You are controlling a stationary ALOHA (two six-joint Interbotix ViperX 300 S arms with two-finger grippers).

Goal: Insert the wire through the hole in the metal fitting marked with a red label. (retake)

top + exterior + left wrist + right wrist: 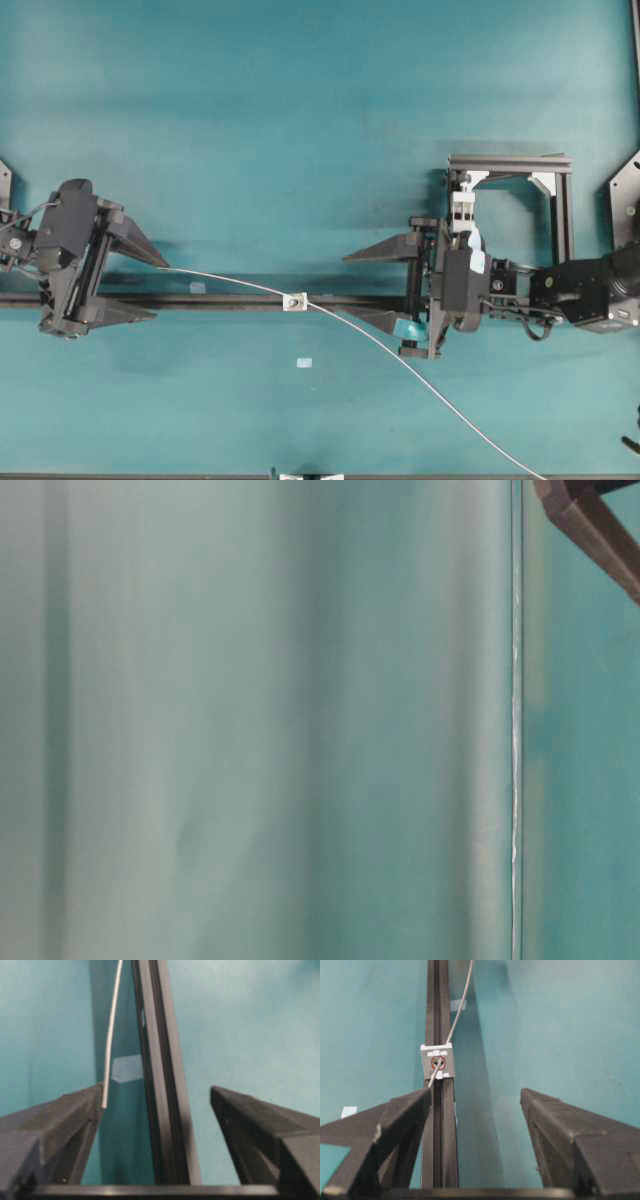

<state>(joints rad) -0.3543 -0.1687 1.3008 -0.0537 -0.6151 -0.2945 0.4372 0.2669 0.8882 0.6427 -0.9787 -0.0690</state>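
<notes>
surface: teal table | on it: black rail, tape scrap

teal table everywhere, matte, soft even light. black rail runs across middle. black metal frame sits far right.

wire cut off at bottom edge — table-level view blurred
</notes>
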